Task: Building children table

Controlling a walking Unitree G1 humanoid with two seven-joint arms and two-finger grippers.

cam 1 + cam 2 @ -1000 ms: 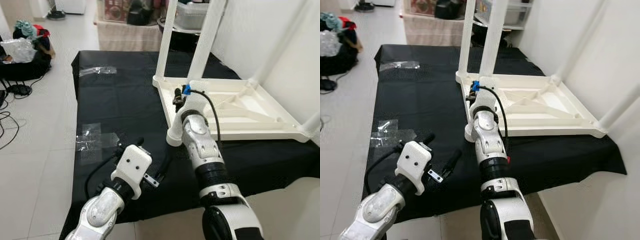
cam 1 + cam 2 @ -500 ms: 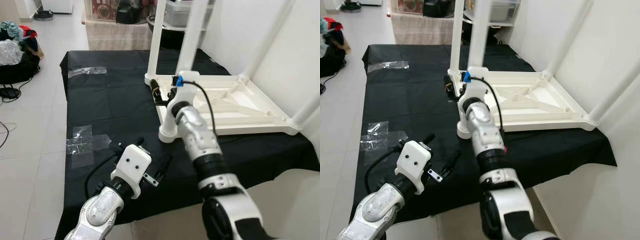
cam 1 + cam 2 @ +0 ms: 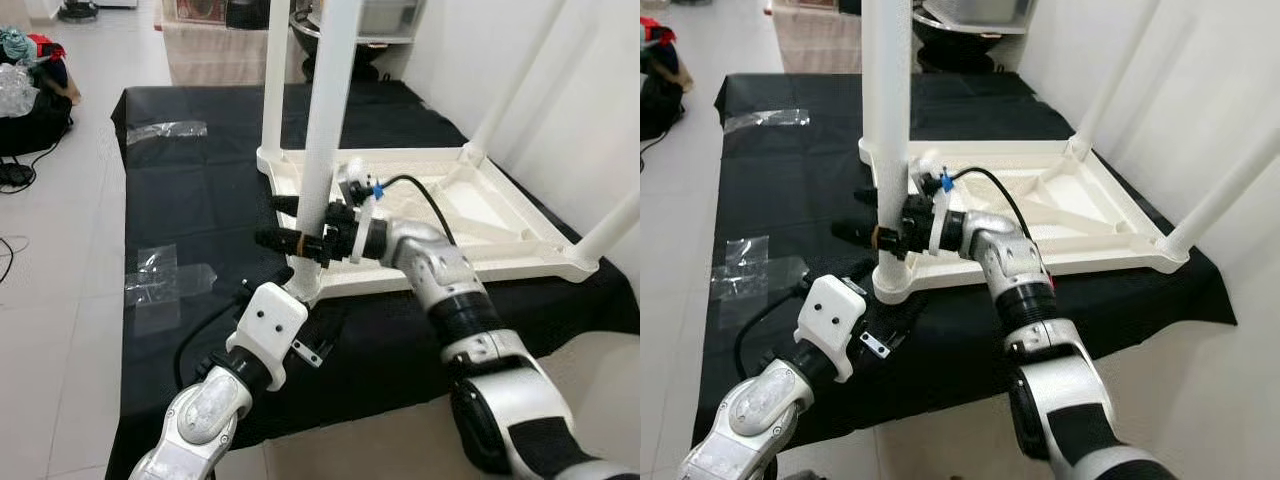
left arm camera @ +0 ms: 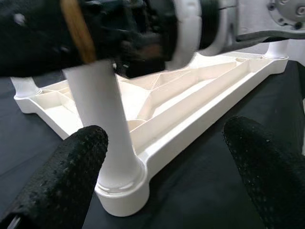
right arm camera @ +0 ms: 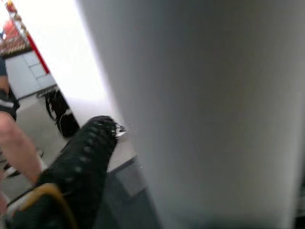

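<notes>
White children's table (image 3: 480, 215) lies upside down on the black cloth (image 3: 210, 200), legs up. Near corner leg (image 3: 325, 130) stands in its socket; right gripper (image 3: 290, 240) grasps it low. Left gripper (image 4: 167, 181) hovers released just before that corner.

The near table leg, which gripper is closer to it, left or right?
Right. The right gripper has its fingers around the near table leg, just above the socket. The left gripper sits open, low on the black cloth, short of the leg's base.
</notes>
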